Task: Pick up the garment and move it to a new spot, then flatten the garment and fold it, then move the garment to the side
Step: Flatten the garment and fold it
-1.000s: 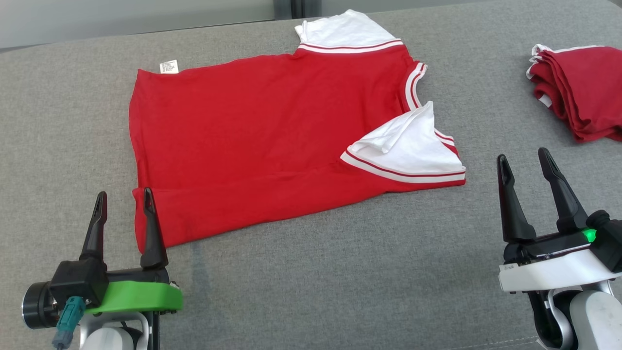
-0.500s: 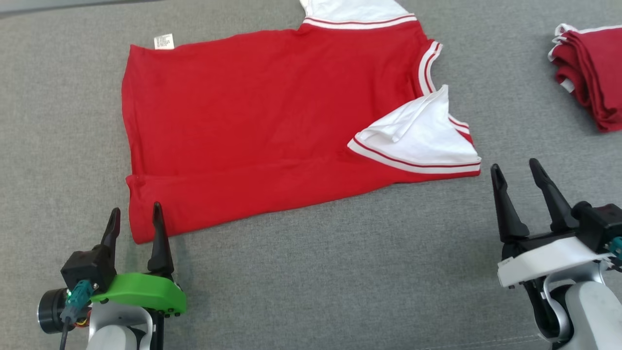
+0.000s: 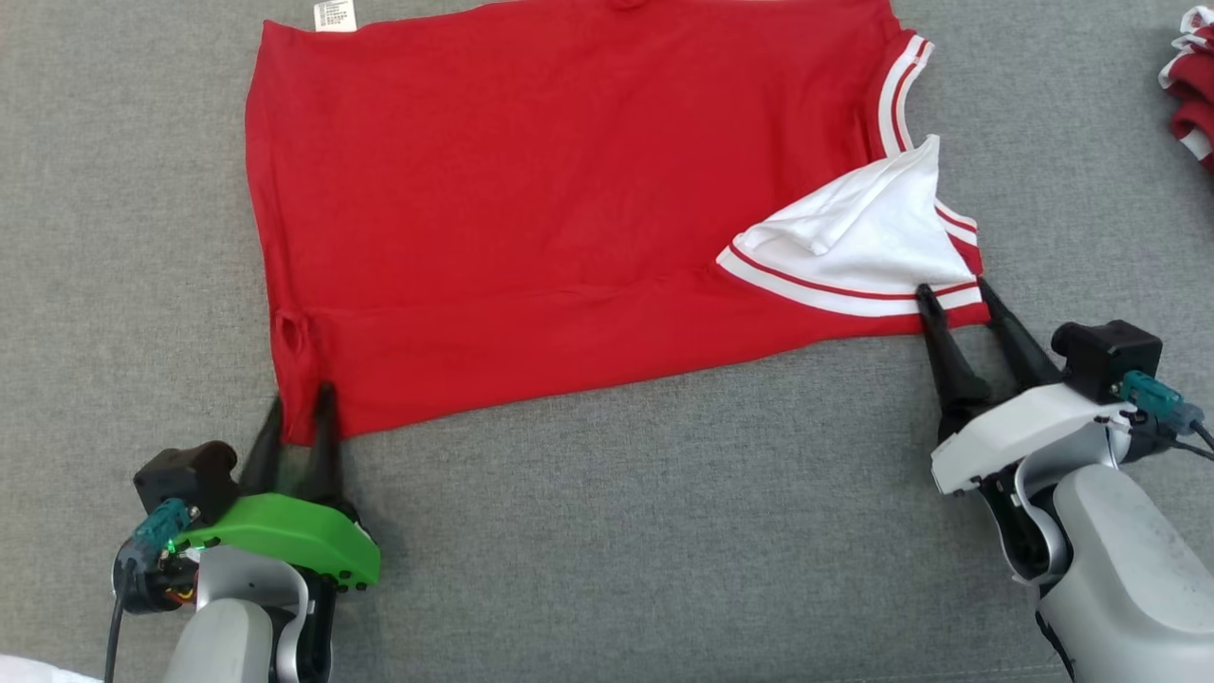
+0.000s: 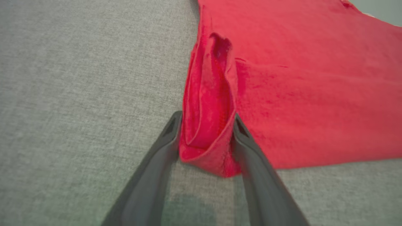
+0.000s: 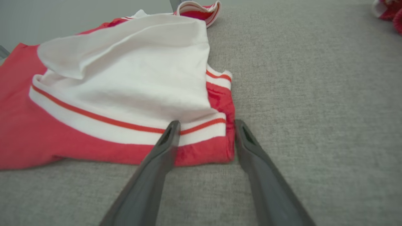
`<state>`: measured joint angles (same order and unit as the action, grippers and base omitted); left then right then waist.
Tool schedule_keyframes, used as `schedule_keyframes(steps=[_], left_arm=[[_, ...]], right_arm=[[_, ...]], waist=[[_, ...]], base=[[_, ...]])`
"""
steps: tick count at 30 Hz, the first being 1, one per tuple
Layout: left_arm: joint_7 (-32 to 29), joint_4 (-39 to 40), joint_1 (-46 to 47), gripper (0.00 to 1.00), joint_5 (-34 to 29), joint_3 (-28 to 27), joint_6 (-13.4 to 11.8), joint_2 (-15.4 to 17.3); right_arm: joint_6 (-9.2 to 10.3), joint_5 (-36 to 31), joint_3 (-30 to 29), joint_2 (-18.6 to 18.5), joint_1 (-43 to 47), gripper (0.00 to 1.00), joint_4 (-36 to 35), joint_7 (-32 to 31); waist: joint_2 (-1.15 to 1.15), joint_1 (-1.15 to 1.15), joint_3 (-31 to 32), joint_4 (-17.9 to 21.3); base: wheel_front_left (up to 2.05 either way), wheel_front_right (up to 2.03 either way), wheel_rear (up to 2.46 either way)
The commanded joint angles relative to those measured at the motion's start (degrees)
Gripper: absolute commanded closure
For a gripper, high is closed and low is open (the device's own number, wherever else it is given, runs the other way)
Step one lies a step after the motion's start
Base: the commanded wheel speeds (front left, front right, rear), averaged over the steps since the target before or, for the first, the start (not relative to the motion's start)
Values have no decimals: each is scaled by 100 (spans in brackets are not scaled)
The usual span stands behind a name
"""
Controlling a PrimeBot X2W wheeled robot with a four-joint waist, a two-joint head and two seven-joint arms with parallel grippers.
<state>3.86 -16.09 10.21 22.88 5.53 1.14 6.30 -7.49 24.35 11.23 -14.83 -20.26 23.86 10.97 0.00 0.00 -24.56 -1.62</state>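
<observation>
The red knit shirt with white sleeves and red-and-white striped trim [image 3: 531, 209] is lying spread on the grey woven fabric surface [image 3: 664, 531]. The head view's top edge is cutting off its far side, so the white label [image 3: 334, 14] at the far left corner is showing just in part. At that view's right edge a pile of folded red-and-white cloth [image 3: 1190, 104] is also being cropped, and how much is stacked there is impossible to tell. The near white sleeve [image 3: 854, 237] is lying folded back over the red body, covering the cloth beneath it.

The left gripper [image 3: 300, 398] is sitting at the shirt's near left corner. Its two dark fingers are partly drawn together and pressing a raised fold of red hem from both sides. In the left wrist view the cloth is filling the gap only between the fingertips. The right gripper [image 3: 951, 289] is standing open astride the near right corner. One finger is lying over the striped band and the other is touching the red edge, with the cloth between them lying flat.

The near hem is running slightly slanted between the two grippers. Bare grey surface is stretching wide in front of it, to the left of the shirt, and between the shirt and the cropped pile.
</observation>
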Motion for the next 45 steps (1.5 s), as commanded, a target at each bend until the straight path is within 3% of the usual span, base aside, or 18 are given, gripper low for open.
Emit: schedule_keyframes(steps=[1,7,12,24,25,26,31,39,45], left_arm=[[-95,-103,-7,100,45,59,44,-15],[-1,195,-152,100,144,-57,91,127],[-330,564,-460,100,158,-69,44,330],[-1411,1161,-1472,100,640,-227,-144,544],[-1455,1173,-1533,14,656,-226,-171,537],[-1419,1231,-1564,0,620,-232,-203,531],[-747,1456,-1531,0,468,-397,-453,328],[651,1832,-1022,0,-183,-251,-524,235],[751,1880,-806,0,-562,-40,-582,331]], right_arm=[[0,85,116,7,-6,100,177,-24],[5,317,171,-124,205,100,68,200],[5,330,-55,-104,813,100,-405,306],[4,92,-430,515,2513,100,-1485,-102],[4,77,-434,540,2577,35,-1522,-134],[4,44,-451,550,2604,0,-1556,-170],[3,-209,-640,461,2480,0,-1873,-25],[2,-632,-1032,436,2137,0,-2946,-195],[2,-839,-1146,442,1986,0,-3532,-527]], waist=[[0,0,4,-11],[0,0,182,-17],[0,0,461,-6],[0,0,992,223],[0,0,1024,234],[0,0,1041,237],[0,0,1104,226],[0,0,1285,194],[0,0,1457,225]], base=[[0,0,0],[0,0,0],[0,0,0],[0,0,0],[0,0,0],[0,0,0],[0,0,0],[0,0,0],[0,0,0]])
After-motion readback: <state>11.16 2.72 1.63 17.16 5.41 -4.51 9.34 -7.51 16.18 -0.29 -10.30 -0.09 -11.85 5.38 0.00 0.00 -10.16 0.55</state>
